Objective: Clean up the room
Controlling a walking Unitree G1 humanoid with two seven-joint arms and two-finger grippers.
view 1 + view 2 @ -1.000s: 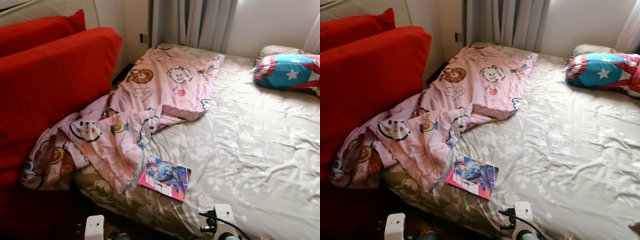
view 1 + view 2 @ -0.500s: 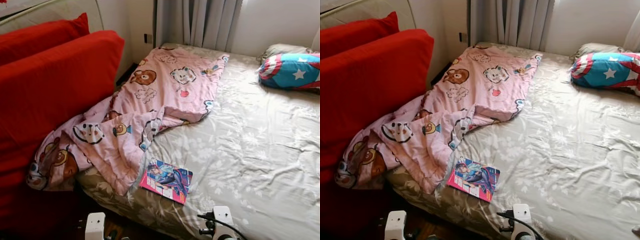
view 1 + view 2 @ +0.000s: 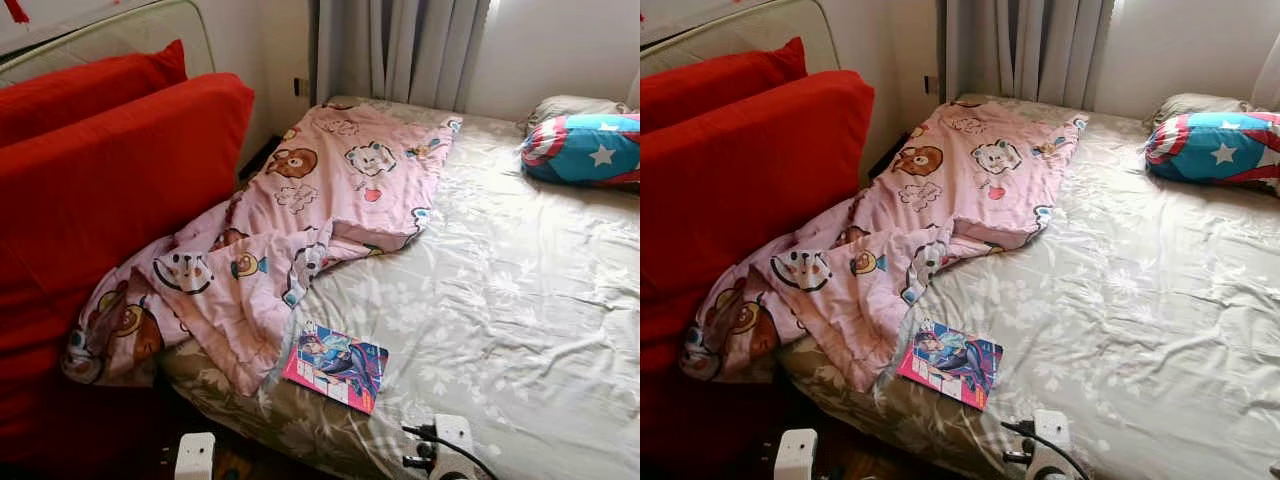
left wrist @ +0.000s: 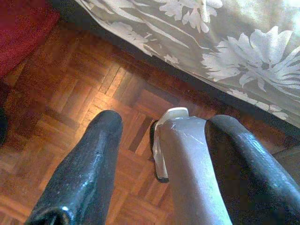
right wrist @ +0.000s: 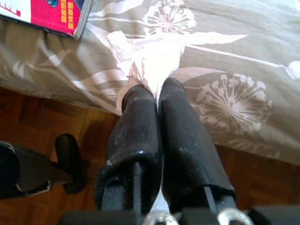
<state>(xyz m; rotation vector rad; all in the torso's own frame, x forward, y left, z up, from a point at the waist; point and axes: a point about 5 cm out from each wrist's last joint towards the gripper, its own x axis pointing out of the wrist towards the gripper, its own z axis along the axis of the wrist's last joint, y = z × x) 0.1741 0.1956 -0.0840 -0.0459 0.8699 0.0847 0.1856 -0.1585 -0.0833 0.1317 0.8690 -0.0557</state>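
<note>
A pink cartoon blanket (image 3: pixel 300 220) sprawls across the bed (image 3: pixel 520 300), one end spilling onto the red sofa (image 3: pixel 100 190). A bright comic book (image 3: pixel 335 365) lies flat near the bed's front edge, just beside the blanket's corner. The right tool (image 5: pixel 159 101) hangs low at the mattress side, fingers clenched on a crumpled white tissue, the book just beyond. The left tool (image 4: pixel 161 136) dangles released above the parquet floor (image 4: pixel 70 93).

Glossy black fingers (image 5: pixel 140 122) on each hand, white wrist housings (image 3: pixel 195 455), one black cable (image 3: pixel 1065 462).
</note>
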